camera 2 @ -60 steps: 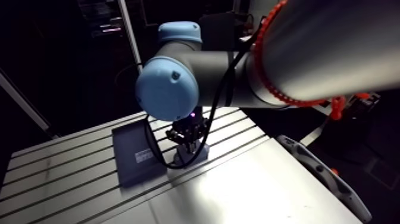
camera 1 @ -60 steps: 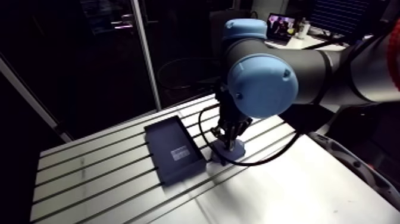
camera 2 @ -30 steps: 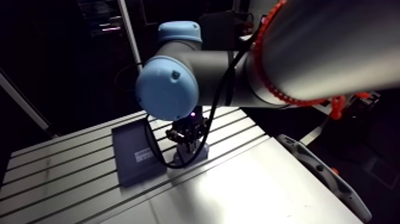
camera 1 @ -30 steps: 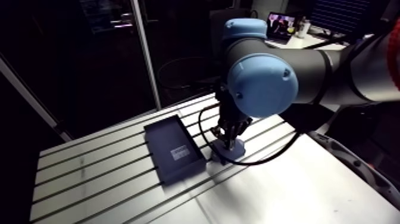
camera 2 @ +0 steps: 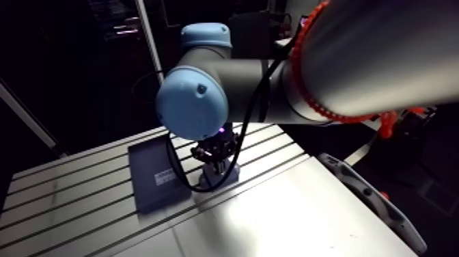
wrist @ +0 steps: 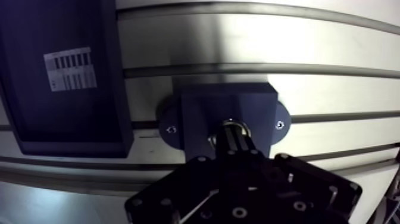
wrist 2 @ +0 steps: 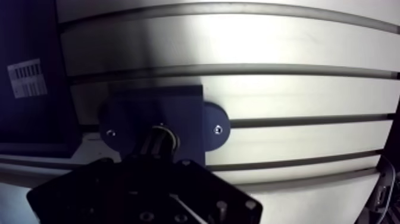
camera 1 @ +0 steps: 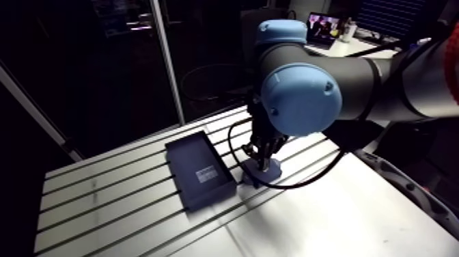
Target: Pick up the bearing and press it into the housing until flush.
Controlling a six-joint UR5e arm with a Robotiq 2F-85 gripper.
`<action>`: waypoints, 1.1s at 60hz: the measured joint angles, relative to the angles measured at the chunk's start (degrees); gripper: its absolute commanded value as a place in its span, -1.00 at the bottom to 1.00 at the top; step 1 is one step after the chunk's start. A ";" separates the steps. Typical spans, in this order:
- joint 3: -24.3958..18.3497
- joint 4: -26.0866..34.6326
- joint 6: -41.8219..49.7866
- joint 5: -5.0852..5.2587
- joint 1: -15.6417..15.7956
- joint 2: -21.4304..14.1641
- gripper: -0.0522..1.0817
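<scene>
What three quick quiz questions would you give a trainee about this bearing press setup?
1. True or false: the housing stands inside the dark tray.
2. The gripper hangs over: A the tray, B the housing's middle, C neither.
3. Fill in: the tray's floor carries a white ____.
Key: 1 false, it stands beside the tray on the table; 2 B; 3 label.

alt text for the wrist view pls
The gripper reaches down onto a dark blue housing screwed to the slotted table, a metal bearing glinting at its tip. A dark tray with a white label lies beside the housing.
</scene>
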 measured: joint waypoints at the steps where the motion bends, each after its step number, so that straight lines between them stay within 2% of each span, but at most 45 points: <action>1: 0.00 -0.05 0.00 0.01 0.00 0.03 0.79; 66: -0.16 -0.21 -0.01 -0.21 -0.06 0.39 0.78</action>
